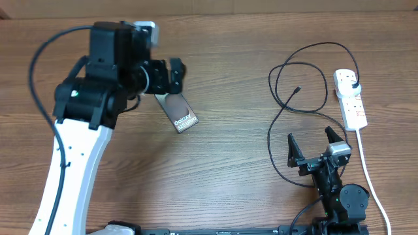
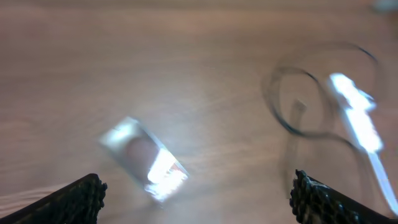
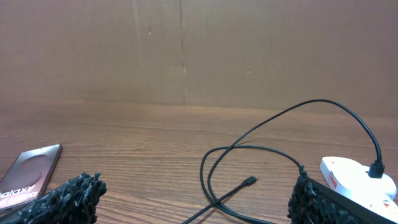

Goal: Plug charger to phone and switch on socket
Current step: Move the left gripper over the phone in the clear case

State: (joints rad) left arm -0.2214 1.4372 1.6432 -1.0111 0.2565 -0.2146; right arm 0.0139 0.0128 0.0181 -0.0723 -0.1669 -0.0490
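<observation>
The phone (image 1: pixel 177 112) lies flat on the wooden table, its "Galaxy" text face up. My left gripper (image 1: pixel 171 75) hovers open high above and behind it. The left wrist view is motion-blurred, with the phone (image 2: pixel 146 160) lying ahead between the open fingers (image 2: pixel 196 202). The black charger cable (image 1: pixel 302 65) loops at the right, its connector tip (image 1: pixel 298 89) free on the table. Its plug (image 1: pixel 353 83) sits in the white socket strip (image 1: pixel 350 98). My right gripper (image 1: pixel 313 147) is open and empty near the front edge. In the right wrist view, the tip (image 3: pixel 249 182) lies ahead of it.
The strip's white cord (image 1: pixel 368 170) runs down the right side toward the front edge, close to my right arm. A brown board wall (image 3: pixel 186 50) stands behind the table. The phone (image 3: pixel 31 174) and strip (image 3: pixel 357 177) flank the right wrist view.
</observation>
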